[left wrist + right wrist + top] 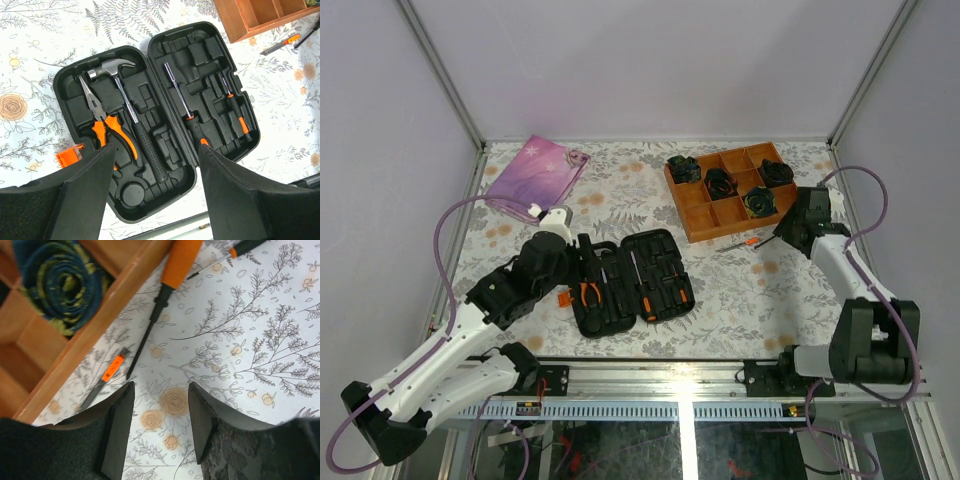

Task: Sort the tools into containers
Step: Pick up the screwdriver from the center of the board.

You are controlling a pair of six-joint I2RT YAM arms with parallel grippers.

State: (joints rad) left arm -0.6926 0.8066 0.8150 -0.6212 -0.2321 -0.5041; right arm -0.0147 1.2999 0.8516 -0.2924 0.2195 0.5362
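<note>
Black tool case [200, 50] lies open near the arms; loose drivers [750, 243] sit farther back by the wooden tray [95, 327].
Left gripper [152, 150] hangs above the case, fingers wide and empty, over needle-nose pliers [102, 120], a hammer [107, 67] and two screwdrivers [185, 107] seated in moulded slots. Farther right, the right gripper [160, 387] holds its fingers apart, nothing between them, above floral cloth [240, 340]. An orange-handled screwdriver [177, 265] and a slim orange-tabbed tool [111, 367] lie just ahead, beside the tray of dark rolled bundles [62, 280]. A pink pouch [535, 172] lies far left.

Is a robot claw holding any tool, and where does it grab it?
Nothing is held. The left claw is open over the tool case; the right claw is open near a loose screwdriver.
</note>
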